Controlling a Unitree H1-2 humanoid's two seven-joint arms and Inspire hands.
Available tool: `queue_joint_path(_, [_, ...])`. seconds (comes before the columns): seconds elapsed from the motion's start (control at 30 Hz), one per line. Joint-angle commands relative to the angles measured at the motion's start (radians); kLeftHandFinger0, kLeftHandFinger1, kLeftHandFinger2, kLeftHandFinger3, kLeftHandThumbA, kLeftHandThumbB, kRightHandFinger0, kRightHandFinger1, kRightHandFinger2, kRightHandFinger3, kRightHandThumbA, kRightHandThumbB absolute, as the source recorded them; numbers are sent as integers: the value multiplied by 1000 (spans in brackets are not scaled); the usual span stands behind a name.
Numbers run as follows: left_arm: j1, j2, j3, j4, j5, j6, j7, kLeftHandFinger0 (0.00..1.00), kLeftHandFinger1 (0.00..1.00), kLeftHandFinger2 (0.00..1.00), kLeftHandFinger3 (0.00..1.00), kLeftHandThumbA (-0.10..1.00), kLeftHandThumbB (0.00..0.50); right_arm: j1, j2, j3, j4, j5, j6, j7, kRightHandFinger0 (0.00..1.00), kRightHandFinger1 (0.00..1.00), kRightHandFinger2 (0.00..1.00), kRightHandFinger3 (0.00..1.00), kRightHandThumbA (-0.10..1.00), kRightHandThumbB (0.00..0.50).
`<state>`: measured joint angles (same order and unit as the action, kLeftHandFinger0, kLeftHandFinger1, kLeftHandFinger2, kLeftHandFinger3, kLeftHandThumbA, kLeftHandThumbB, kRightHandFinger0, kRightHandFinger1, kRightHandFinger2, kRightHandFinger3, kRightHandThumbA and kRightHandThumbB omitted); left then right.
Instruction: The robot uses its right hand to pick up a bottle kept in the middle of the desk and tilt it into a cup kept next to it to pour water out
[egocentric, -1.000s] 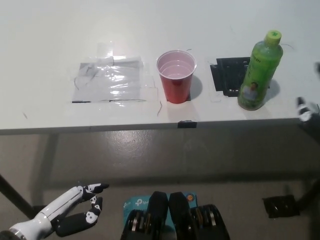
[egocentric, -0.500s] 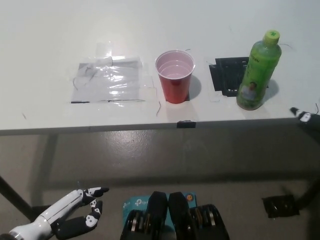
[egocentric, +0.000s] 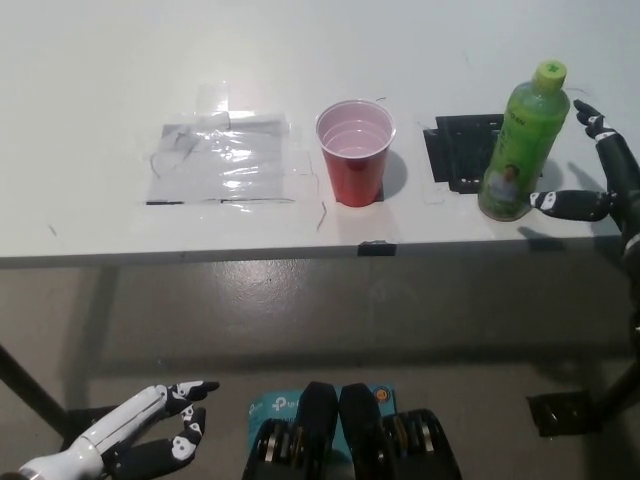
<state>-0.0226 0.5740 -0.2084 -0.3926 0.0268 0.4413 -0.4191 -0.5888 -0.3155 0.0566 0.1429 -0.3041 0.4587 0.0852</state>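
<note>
Having moved in from the right within the last second, right robot hand (egocentric: 600, 185) now spread wide beside upright bottle (egocentric: 520, 140), at 3 o'clock of cup (egocentric: 355, 152), ready to grasp; left robot hand (egocentric: 135, 440) resting low, open.

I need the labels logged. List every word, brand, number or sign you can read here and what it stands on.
"tp-li", cut off by the robot's body: on the teal box on the floor at the bottom.
Green bottle label: a small picture and print, too small and blurred to read.
Red cup: no writing visible.
Black plate and clear plastic sheet on the desk: no text visible.
</note>
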Motion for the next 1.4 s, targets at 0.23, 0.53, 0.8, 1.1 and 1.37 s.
queue_joint_path(0.23, [2,12,6,-28,10,5,-17,1000,1000,1000,1000,999,321,-61,11,-7,63,-8,11,-7,1000,1000,1000,1000,885,500])
queue_joint_path(0.53, [1,15,2,-27,6,-1,-32,1000,1000,1000,1000,992,324,-74,80,-24,70,-1,11,-19,1000,1000,1000,1000,846,500])
queue_joint_path(0.8, [10,12,-5,-26,10,-6,-35,1000,1000,1000,1000,1000,328,-87,108,10,25,-72,11,11,1000,1000,1000,1000,895,500])
queue_joint_path(1.1, [11,9,-3,-33,10,9,-34,1000,1000,1000,1000,992,333,-178,148,-49,128,-83,11,-51,1000,1000,1000,1000,815,500])
queue_joint_path(1.37, [14,3,-9,-31,15,2,-40,1000,1000,1000,1000,1000,339,-242,172,-88,246,-44,2,-123,1000,1000,1000,1000,780,500])
